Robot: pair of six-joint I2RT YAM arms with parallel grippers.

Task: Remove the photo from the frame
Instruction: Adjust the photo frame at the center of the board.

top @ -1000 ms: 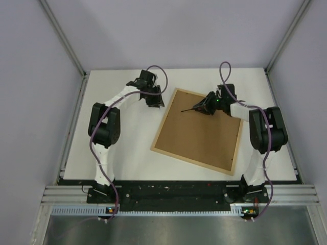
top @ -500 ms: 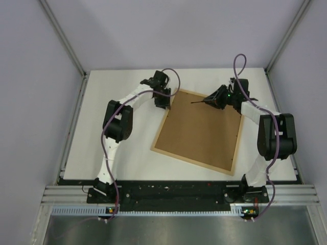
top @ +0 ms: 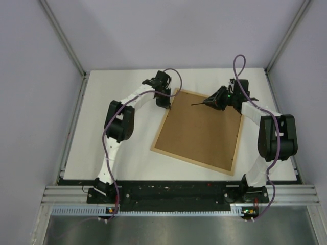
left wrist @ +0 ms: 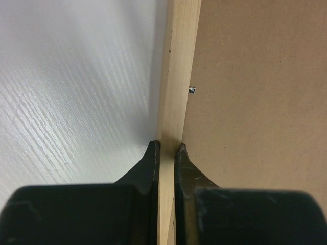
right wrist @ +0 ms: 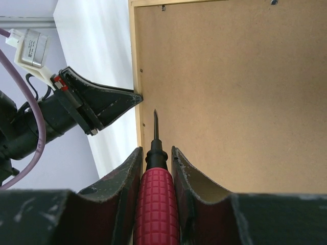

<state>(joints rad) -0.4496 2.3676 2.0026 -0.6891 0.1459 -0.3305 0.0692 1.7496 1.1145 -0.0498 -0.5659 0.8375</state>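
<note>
Looks down on a white bench (top: 138,166) between grey walls. Finds the frame (top: 164,122) lying flat and back-up, skewed on the bench, with a brown backing board (top: 200,133) filling its pale wooden rim. Has the left tool (top: 164,101) right at the frame's left rim, close to the far corner. Has the right tool (top: 208,101) over the far part of the backing board, with a dark rod (top: 197,103) sticking out of it and pointing left, towards the left tool. Gives no clear reading of how the jaws stand. Catches a purple cable (top: 176,76) looping over the left tool.
</note>
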